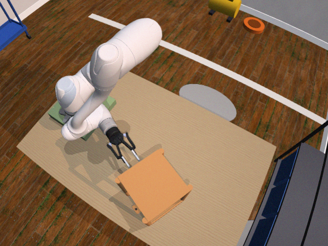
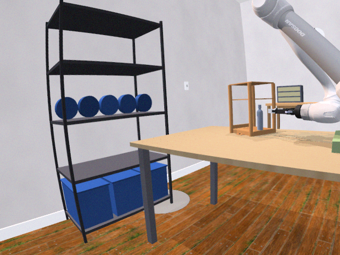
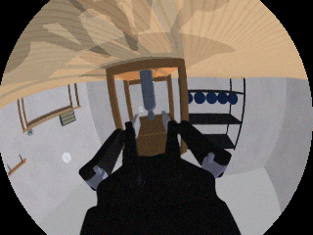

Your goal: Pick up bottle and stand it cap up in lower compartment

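Observation:
The grey-blue bottle (image 2: pixel 259 117) (image 3: pixel 148 90) stands cap up inside the lower compartment of the wooden shelving unit (image 1: pixel 153 185) (image 2: pixel 250 109) (image 3: pixel 116 106), near its front edge. In the top view the unit's top shelf hides the bottle. My gripper (image 1: pixel 134 162) (image 2: pixel 270 111) (image 3: pixel 151 117) is level, just in front of the unit at about the height of the bottle's shoulder. Its fingers stand partly open with nothing between them, and a small gap shows between the fingertips and the bottle.
The unit stands on the wooden table (image 1: pixel 198 137) (image 2: pixel 219 142). The arm's green base block (image 1: pixel 55 114) (image 2: pixel 336 141) sits at the table's other end. A tall black rack (image 2: pixel 63 82) with blue boxes stands on the floor beyond the table.

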Controlling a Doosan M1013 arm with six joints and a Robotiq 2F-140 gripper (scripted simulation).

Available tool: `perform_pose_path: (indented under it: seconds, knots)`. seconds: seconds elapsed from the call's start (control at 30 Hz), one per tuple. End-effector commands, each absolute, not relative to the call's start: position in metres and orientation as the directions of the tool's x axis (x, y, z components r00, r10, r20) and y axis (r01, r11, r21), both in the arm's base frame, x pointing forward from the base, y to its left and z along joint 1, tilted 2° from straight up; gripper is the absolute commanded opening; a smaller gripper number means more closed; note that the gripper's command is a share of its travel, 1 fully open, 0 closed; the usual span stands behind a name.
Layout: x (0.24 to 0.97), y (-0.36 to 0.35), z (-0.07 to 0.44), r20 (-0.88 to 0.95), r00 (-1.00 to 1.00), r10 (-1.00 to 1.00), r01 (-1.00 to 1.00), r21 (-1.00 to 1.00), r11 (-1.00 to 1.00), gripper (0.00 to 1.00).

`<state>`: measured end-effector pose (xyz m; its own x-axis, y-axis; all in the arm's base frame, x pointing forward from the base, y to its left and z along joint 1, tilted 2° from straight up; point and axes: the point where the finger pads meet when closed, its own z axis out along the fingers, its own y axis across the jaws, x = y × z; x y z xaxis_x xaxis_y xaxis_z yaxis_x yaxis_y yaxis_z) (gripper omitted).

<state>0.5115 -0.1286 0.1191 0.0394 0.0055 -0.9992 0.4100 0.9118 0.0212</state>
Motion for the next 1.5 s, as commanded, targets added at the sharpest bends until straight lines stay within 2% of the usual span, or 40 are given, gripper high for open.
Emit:
perform_pose_path:
  seconds: [0.0,0.73,1.3,1.33,1.47]
  knots:
    - [0.511,-0.129,0.129,-0.999,0.039,0.006,0.410,0.021,0.912,0.35]
    - [0.509,-0.129,0.182,-0.999,0.039,0.006,0.410,0.021,0.912,0.35]
    - [0.509,-0.129,0.192,-0.999,0.039,0.006,0.410,0.021,0.912,0.35]
    - [0.509,-0.129,0.192,-0.999,0.039,0.006,0.410,0.021,0.912,1.00]
    - [0.509,-0.129,0.192,-0.999,0.039,0.006,0.410,0.021,0.912,1.00]
